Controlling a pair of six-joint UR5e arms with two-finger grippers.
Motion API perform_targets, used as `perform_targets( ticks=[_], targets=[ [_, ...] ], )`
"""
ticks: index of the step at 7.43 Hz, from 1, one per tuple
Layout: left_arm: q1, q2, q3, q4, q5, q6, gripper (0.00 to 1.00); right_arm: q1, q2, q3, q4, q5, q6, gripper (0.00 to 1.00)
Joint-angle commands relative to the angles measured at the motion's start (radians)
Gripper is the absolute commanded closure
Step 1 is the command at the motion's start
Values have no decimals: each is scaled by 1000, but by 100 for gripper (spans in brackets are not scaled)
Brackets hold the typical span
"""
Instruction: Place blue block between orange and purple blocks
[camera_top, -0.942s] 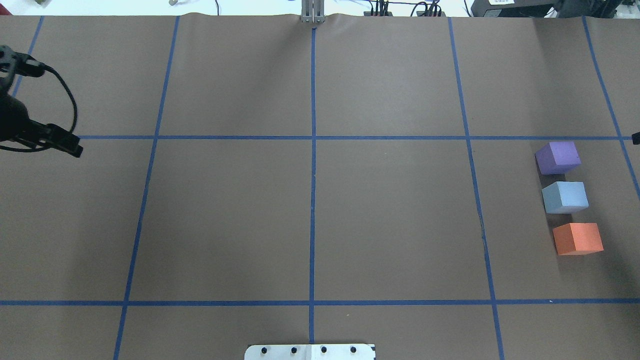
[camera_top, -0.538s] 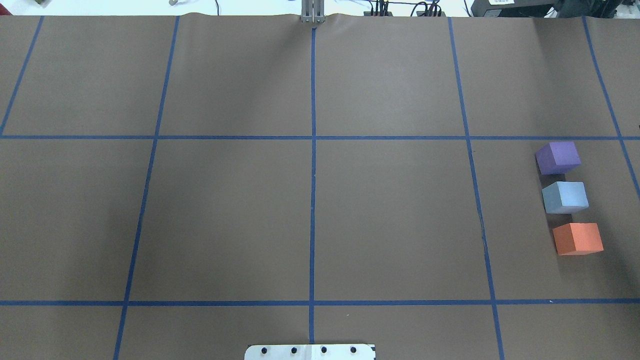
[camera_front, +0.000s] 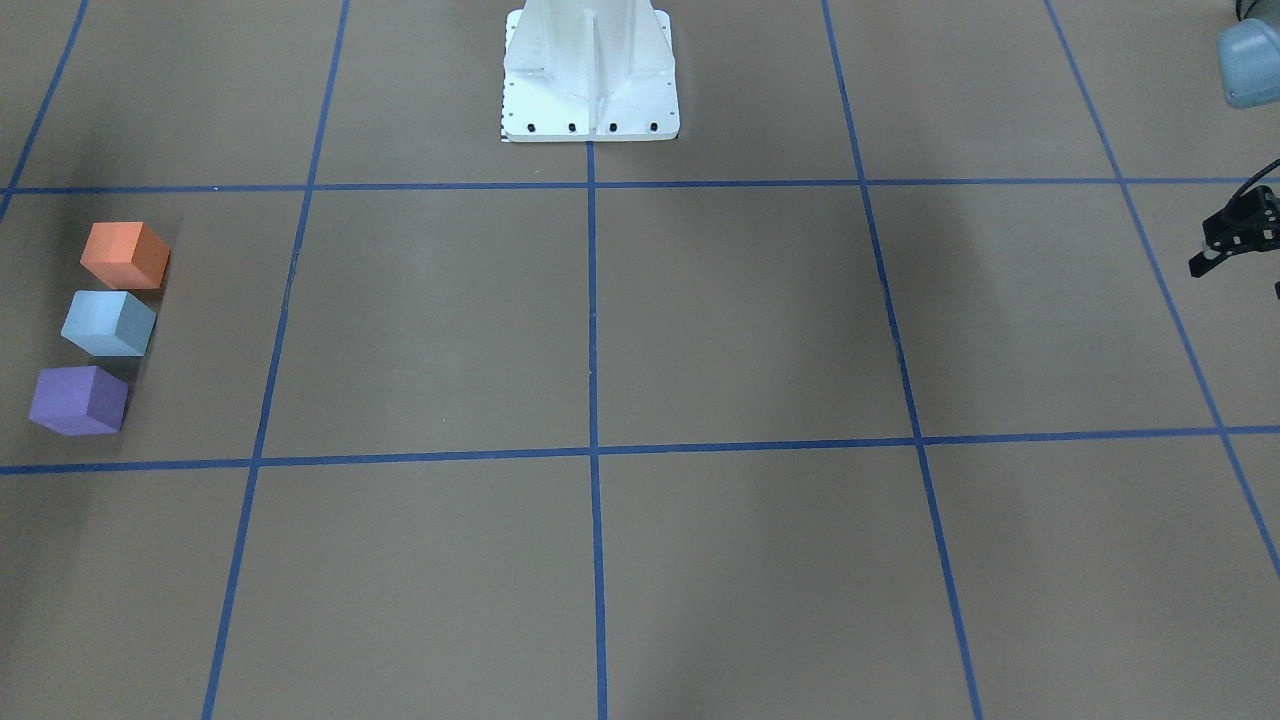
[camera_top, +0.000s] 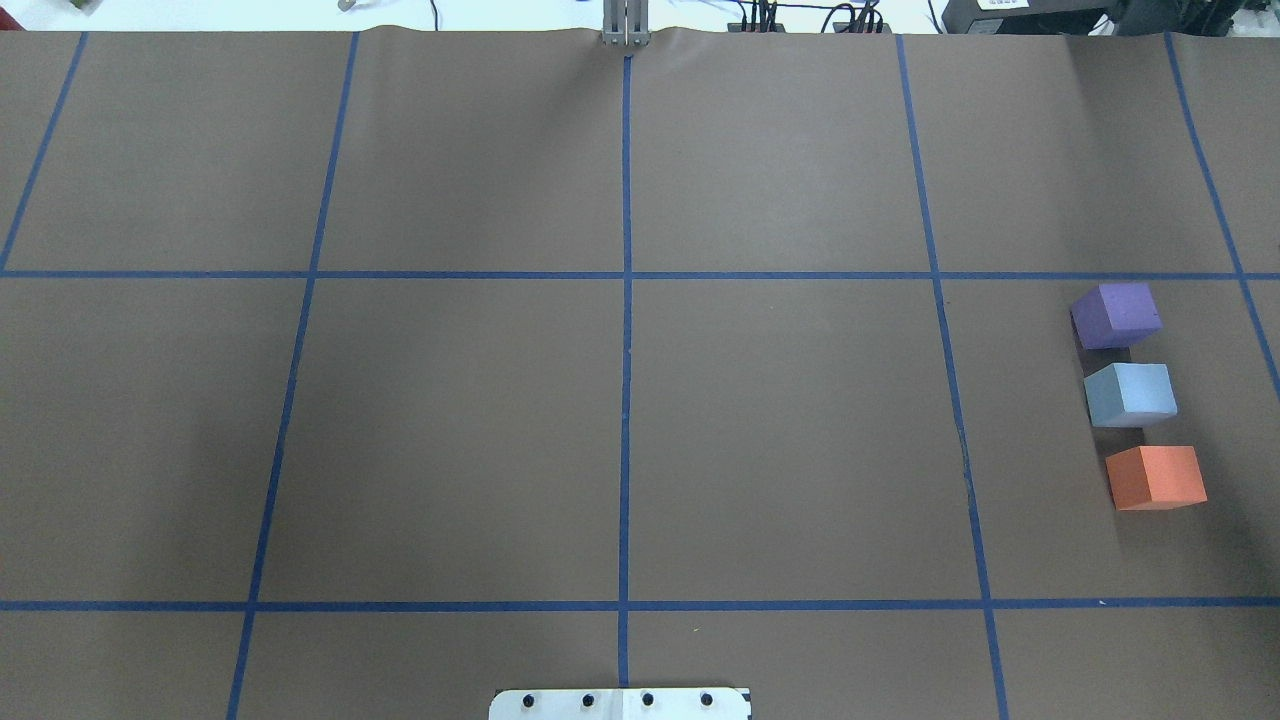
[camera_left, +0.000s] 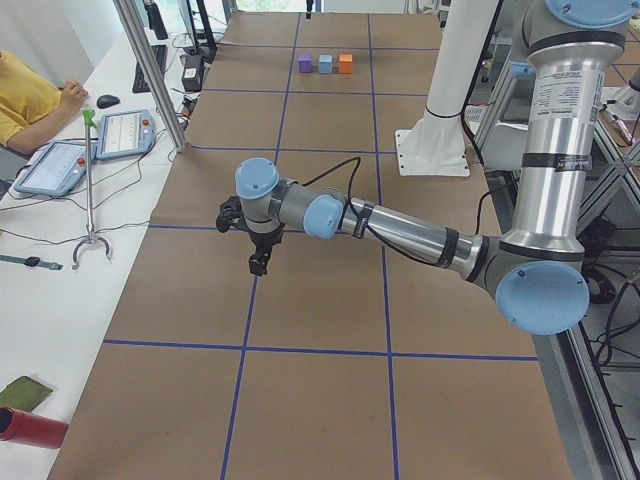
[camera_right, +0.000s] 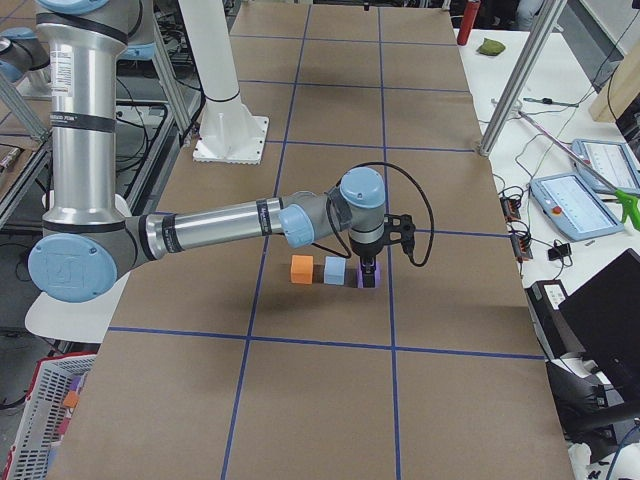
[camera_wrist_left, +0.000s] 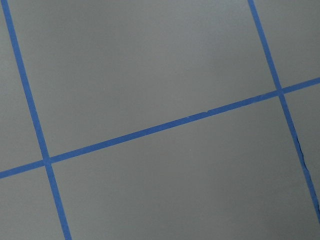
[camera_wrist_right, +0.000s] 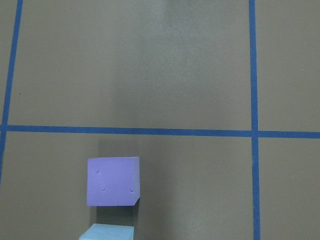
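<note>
Blue blk (camera_top: 1130, 393) sits btwn orange blk (camera_top: 1156, 477) & purple blk (camera_top: 1116, 314).

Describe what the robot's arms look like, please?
The left arm and right arm are silver metal tubes with rounded joints capped pale blue. The left gripper and right gripper are black, each with a black cable looping at the wrist. Dark lettering marks the upright tubes.

My counter (camera_top: 450, 430) is plain brown, gridded with blue tape lines (camera_top: 626, 400); it carries a purple block (camera_top: 1117, 314), a pale blue block (camera_top: 1131, 394) and an orange block (camera_top: 1157, 477).
</note>
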Motion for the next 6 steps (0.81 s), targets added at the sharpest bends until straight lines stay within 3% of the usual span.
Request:
perform_targets(
  ticks=[1,4,6],
  targets=[
    [-7,-3,28,-1,9,23,0,2,-7,-9,-3,7,-29,0],
    [-130,-8,160,-5,49,265,0,61,-10,-14,-73,11,-151,0],
    [-148,-8,171,-15,49,246,0,61,-12,-17,-58,27,-150,0]
  ],
)
